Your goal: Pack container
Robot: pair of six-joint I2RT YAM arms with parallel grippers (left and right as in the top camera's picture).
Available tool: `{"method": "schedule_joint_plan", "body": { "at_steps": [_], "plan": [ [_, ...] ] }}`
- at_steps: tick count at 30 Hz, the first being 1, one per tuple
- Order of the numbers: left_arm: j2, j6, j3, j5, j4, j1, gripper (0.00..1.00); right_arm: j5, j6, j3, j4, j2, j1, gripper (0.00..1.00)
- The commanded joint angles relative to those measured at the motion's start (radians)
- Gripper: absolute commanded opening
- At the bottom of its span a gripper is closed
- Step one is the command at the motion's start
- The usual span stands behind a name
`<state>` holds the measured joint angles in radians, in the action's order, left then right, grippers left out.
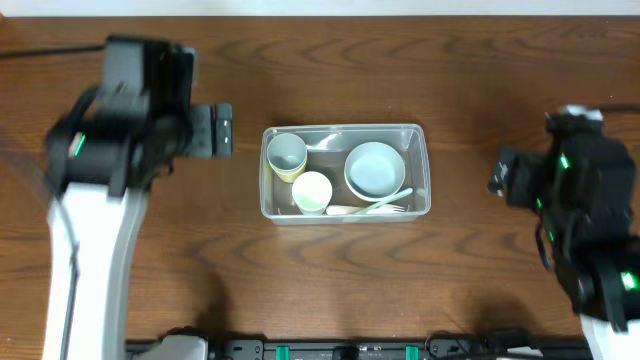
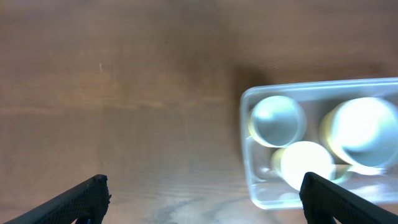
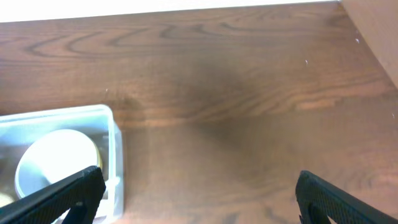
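The clear plastic container (image 1: 418, 135) stands at the table's middle. Inside it are two yellow cups (image 1: 287, 155) (image 1: 312, 192), a pale bowl (image 1: 374, 168) and a pale spoon and fork (image 1: 370, 207) along the front wall. My left gripper (image 1: 222, 130) is open and empty, just left of the container; in the left wrist view (image 2: 199, 202) the container (image 2: 252, 193) lies to the right. My right gripper (image 1: 497, 180) is open and empty, to the right of the container; in the right wrist view (image 3: 199, 196) the container (image 3: 115, 149) is at the left.
Dark brown wooden table (image 1: 340, 290) all around. A black rail with green tabs (image 1: 360, 350) runs along the front edge. The table's far edge shows in the right wrist view (image 3: 186, 9).
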<state>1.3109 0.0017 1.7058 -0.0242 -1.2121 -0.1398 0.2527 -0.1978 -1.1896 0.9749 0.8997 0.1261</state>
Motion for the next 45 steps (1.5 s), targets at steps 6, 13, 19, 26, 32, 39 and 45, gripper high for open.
{"method": "schedule_joint_plan", "body": {
  "at_steps": [6, 13, 19, 26, 32, 39, 45],
  "plan": [
    [-0.445, 0.021, -0.25, -0.008, 0.05, -0.053, 0.98, 0.014, -0.09, 0.259, 0.001, -0.303, 0.002, 0.97],
    [-0.781, 0.008, -0.573, -0.006, 0.202, -0.053, 0.98, 0.076, -0.248, 0.485, -0.035, -0.512, 0.002, 0.99],
    [-0.831, 0.008, -0.696, -0.006, 0.22, -0.053, 0.98, 0.09, -0.277, 0.499, -0.035, -0.52, 0.002, 0.99],
    [-0.825, 0.009, -0.716, -0.006, 0.219, -0.053, 0.98, 0.09, -0.277, 0.499, -0.035, -0.52, 0.002, 0.99],
    [-0.825, 0.009, -0.716, -0.006, 0.219, -0.053, 0.98, 0.09, -0.277, 0.499, -0.035, -0.52, 0.002, 0.99],
    [-0.825, 0.009, -0.716, -0.006, 0.219, -0.053, 0.98, 0.099, -0.272, 0.502, 0.014, -0.526, 0.002, 0.99],
    [-0.825, 0.009, -0.716, -0.006, 0.219, -0.053, 0.98, 0.002, -0.105, 0.614, -0.161, -0.66, -0.002, 0.99]
  ]
}}
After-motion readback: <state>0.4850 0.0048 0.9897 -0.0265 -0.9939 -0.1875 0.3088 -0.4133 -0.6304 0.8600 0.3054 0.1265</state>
